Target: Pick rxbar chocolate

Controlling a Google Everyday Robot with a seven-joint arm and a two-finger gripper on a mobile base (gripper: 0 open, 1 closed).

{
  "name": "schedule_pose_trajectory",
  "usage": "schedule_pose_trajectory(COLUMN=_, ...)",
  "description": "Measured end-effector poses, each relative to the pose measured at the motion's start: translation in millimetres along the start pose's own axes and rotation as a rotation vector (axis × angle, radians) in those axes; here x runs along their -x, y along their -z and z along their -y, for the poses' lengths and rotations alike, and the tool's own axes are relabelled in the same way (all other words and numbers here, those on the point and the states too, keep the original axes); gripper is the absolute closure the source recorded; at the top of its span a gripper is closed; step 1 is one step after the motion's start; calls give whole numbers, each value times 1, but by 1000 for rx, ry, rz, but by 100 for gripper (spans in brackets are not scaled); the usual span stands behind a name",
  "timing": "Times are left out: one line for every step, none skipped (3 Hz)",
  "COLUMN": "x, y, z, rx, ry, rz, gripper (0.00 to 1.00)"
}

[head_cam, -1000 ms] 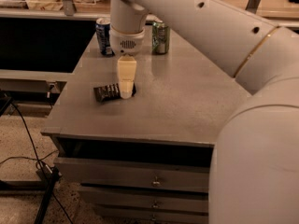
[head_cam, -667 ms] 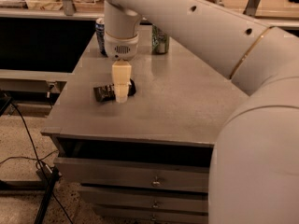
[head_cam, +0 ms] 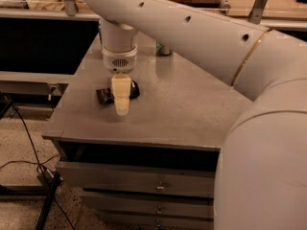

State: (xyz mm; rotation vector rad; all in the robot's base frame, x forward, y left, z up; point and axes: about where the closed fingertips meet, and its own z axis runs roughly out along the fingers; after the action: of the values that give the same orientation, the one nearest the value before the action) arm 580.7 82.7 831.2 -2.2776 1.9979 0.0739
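Rxbar (head_cam: pixel 103 96) under the gripper (head_cam: pixel 121 99)
It lies flat near the left edge of the tabletop (head_cam: pixel 192 104); the gripper points down over its middle. Whether the jaws are apart or together cannot be told.

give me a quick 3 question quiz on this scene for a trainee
1. True or false: in the camera view the gripper covers the middle of the rxbar chocolate.
2. The rxbar chocolate lies on: A) the floor B) the grey table C) a shelf.
3. Fill in: the rxbar chocolate lies nearer the table's ____ edge in the view (left or right).
Key: 1 true; 2 B; 3 left.
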Motion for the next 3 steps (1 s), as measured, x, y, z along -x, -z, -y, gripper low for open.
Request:
schedule_pose_trajectory(x=1, y=-3, z=0, rx=-1, ry=-2, rz=-1, gripper=13)
schedule_pose_trajectory(x=2, y=-4, z=1, rx=-3, ry=-1, rz=2, gripper=36)
schedule_pose_trajectory(x=3, y=-5, z=2, rx=-5, ry=0, rz=5, gripper=67)
